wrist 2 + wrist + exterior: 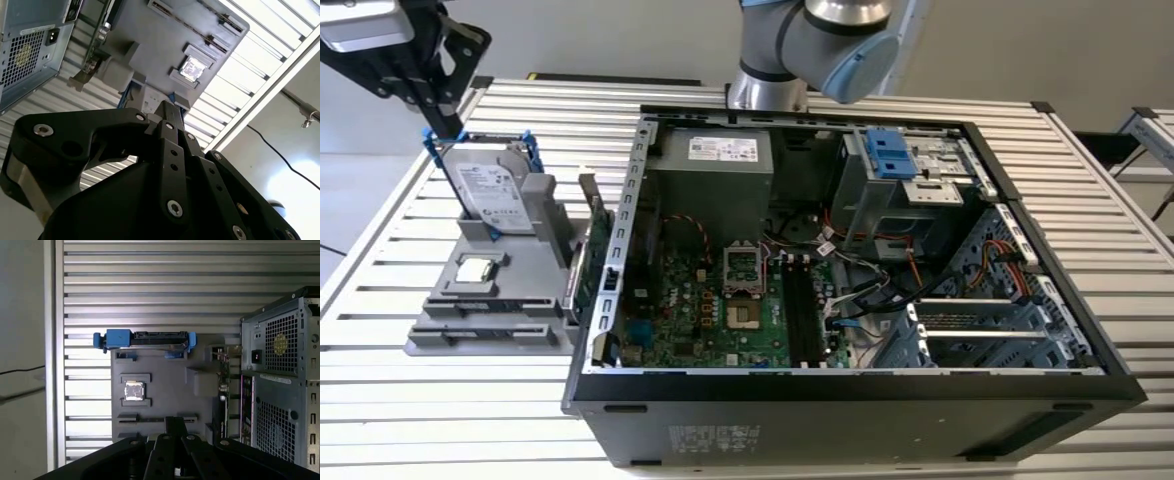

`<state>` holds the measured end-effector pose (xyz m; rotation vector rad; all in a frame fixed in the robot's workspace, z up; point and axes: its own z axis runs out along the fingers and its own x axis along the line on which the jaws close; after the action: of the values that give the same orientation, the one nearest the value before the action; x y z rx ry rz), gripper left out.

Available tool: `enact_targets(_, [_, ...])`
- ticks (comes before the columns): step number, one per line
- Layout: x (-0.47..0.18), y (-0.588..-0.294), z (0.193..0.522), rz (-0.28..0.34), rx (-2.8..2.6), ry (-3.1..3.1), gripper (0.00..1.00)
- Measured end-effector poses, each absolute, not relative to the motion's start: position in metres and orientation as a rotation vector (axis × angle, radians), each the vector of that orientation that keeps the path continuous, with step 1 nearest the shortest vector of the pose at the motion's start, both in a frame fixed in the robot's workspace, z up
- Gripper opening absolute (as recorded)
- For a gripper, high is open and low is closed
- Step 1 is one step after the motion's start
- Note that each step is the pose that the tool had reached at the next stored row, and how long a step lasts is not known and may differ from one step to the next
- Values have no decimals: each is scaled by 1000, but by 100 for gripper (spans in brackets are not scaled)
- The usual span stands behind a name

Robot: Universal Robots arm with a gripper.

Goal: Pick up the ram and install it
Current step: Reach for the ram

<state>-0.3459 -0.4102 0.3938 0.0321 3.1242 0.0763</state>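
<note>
Ok, my claw [448,120] is in the upper left of the exterior view, fingers together, gripping nothing, tips just over the blue frame of the hard drive [494,190]. The ram [599,255] stands on edge in the holders along the front of the gray fixture [480,335], well apart from me, lower down. The processor chip [478,268] lies on the fixture below the drive. Open slatted table [454,420] lies left of and below the fixture.
</note>
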Motion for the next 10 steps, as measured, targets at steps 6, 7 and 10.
enact_targets(6, [-346, -419, 394, 76, 32, 3126, 0])
enact_targets(7, [-346, -420, 394, 76, 32, 3126, 0])
enact_targets(10, [-346, -425, 394, 76, 32, 3126, 0])
